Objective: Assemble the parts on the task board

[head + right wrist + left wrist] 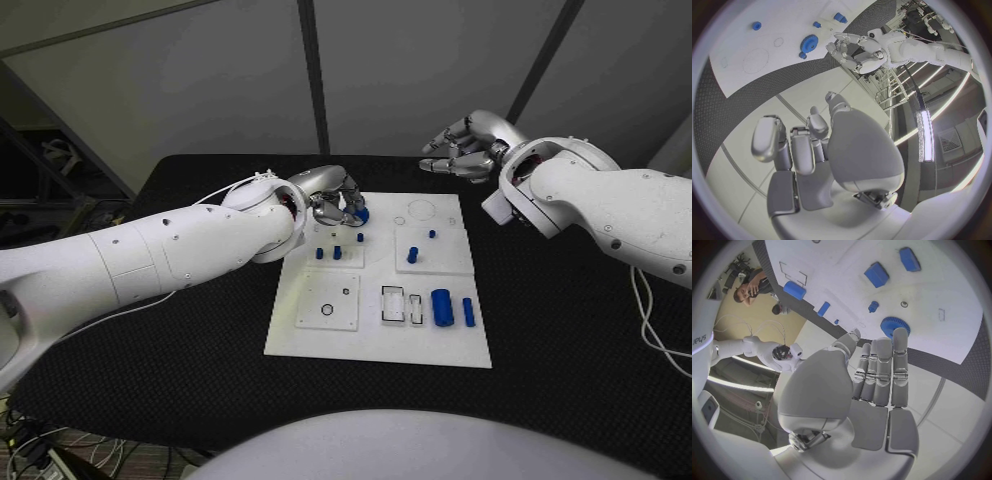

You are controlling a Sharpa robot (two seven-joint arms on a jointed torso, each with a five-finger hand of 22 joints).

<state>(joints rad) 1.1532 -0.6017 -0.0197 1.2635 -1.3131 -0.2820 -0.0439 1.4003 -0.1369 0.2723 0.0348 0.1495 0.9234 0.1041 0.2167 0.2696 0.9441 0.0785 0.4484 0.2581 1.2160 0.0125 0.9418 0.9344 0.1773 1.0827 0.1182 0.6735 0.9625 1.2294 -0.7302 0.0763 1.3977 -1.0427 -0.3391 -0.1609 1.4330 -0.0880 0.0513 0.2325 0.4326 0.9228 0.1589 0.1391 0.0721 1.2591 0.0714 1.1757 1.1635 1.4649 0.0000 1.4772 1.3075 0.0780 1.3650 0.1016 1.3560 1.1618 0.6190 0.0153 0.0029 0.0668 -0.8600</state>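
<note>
The left robot hand [335, 200] sits over the far left corner of the white board [378, 340], which lies in the middle of the black surface [577, 330]. Its fingertips are at a blue gear [359, 213] lying flat on the board near that far edge; in the left wrist view the fingers [900, 340] reach down to the gear [893, 325], but whether they grip it or only touch its rim I cannot tell. The right robot hand [464, 150] hangs above the surface beyond the board's far right corner, fingers loosely curled and holding nothing.

The other blue pieces are spread over the board: small pegs [329, 252] stand just nearside of the gear, two more pegs towards the right edge, and two longer blocks [441, 308] lie near the right edge towards the near side, beside empty rectangular slots [392, 303].

The step in hand looks like seating or picking the gear. Next it likely needs a firm pinch across the rim, then a level lift and careful lining up with its peg or the round outline [423, 210] on the far right of the board.
</note>
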